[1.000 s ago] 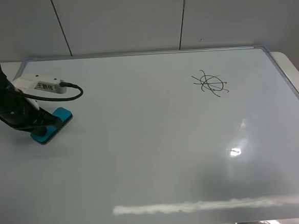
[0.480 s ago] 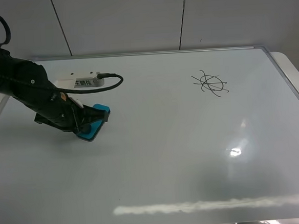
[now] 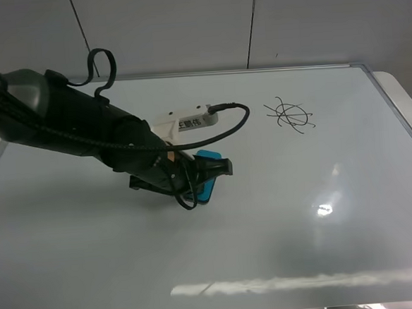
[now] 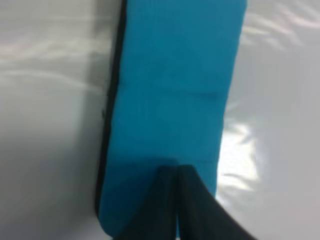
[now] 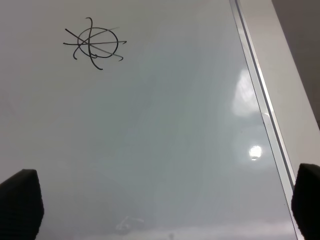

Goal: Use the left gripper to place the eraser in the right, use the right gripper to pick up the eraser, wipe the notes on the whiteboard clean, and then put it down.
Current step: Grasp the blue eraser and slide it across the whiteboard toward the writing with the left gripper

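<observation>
A glossy whiteboard (image 3: 281, 220) fills the view, with pale wall panels (image 3: 169, 26) behind it. The left end effector (image 3: 220, 169) reaches to just left of the board's middle. Its fingers (image 4: 167, 205) are drawn together with only a thin seam between them, over one end of the eraser (image 3: 206, 191), which lies teal side up. The notes (image 3: 289, 115) sit well apart, toward the far right. The right end effector (image 5: 164, 205) hangs above bare board, fingers spread wide
</observation>
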`<state>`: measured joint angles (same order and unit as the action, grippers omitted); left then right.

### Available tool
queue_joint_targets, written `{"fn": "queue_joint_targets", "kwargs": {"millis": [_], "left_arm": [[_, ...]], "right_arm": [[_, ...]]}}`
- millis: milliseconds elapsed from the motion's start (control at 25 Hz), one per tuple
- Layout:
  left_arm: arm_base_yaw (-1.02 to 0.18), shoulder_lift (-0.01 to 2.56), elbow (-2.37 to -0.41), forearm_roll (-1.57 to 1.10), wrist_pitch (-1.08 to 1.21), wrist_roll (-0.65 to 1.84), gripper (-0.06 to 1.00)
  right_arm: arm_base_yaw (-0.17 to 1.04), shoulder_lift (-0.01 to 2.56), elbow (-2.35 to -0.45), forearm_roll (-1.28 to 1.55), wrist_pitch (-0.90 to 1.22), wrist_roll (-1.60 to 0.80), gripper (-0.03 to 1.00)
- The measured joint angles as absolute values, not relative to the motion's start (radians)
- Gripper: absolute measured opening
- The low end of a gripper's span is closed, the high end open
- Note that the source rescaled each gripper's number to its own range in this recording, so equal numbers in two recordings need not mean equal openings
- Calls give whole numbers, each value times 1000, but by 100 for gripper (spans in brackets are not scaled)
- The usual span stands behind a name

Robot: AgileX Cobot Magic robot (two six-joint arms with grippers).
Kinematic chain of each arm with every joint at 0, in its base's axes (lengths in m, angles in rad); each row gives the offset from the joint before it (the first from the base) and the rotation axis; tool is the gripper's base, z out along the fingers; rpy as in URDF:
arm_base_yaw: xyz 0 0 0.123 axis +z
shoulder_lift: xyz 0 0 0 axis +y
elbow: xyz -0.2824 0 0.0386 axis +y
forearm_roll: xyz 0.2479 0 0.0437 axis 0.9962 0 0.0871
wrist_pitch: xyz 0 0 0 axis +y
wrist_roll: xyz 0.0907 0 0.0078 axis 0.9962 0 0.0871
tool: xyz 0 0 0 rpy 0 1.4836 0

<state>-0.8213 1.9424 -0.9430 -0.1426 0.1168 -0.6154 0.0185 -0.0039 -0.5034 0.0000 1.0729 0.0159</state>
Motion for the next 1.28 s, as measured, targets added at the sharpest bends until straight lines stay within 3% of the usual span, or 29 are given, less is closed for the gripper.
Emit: {"fn": "queue_joint_targets", "kwargs": {"millis": [440, 1280], "left_arm": [[-899, 2140, -1328, -171, 287, -626, 0], [-1018, 2395, -1790, -183, 457, -627, 0]], "right_arm": [[19, -4, -503, 0, 1073, 16, 100], [19, -4, -503, 0, 1073, 16, 100]]}}
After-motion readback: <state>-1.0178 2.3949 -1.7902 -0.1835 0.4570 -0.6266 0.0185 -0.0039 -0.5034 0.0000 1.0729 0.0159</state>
